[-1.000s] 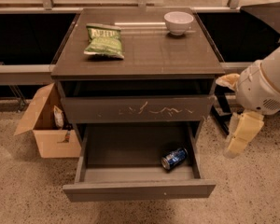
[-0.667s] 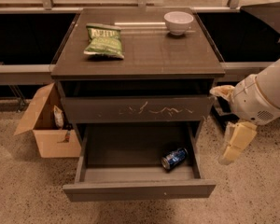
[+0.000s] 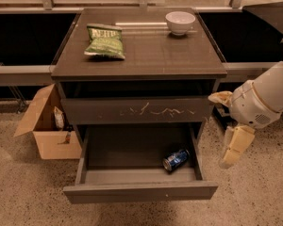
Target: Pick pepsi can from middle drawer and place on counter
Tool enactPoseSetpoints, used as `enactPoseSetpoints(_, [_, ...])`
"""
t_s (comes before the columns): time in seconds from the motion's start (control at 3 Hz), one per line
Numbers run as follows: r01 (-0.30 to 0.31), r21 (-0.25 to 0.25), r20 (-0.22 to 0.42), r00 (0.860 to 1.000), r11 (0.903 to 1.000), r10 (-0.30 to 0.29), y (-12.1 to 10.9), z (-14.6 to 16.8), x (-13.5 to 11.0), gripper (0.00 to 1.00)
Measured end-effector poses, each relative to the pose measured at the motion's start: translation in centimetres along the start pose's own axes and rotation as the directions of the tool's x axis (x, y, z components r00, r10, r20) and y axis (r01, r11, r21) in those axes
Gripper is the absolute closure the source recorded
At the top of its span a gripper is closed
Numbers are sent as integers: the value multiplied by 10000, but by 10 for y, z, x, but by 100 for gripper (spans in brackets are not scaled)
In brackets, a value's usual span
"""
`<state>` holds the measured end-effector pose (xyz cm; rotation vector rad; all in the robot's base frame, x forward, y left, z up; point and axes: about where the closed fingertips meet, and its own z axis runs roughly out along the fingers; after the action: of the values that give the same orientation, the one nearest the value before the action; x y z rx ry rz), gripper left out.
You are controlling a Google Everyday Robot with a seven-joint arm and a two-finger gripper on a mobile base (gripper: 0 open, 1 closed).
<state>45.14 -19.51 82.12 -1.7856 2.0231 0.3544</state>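
Note:
The pepsi can lies on its side in the right front part of the open middle drawer, which is pulled out with a plain front panel. The counter is the flat dark top of the cabinet. My gripper hangs to the right of the cabinet, beside the drawer's right wall and apart from the can. Its cream fingers stand spread apart with nothing between them.
A green chip bag and a white bowl sit on the counter. The closed drawer front with pale scratches is above the open drawer. An open cardboard box stands on the floor at the left.
My gripper has dropped lower and moved slightly left, closer to the open drawer's right side. The can and drawer have not moved.

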Motion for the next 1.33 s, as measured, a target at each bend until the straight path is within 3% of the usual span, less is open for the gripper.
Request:
enactPoseSetpoints(0.33, [330,-818,204,9993,9961,-315,0,37,29,0])
enactPoseSetpoints(0.67, [851,-1247,518,9955,9885,-792,0,60,45,0])
enactPoseSetpoints(1.0, [1257,-1308,1144,9872,9834,-1109,-7,96,66,0])
enactPoseSetpoints(1.33, [1189,-1260,1362,9855,9849,-1015,-15,122,83,0])
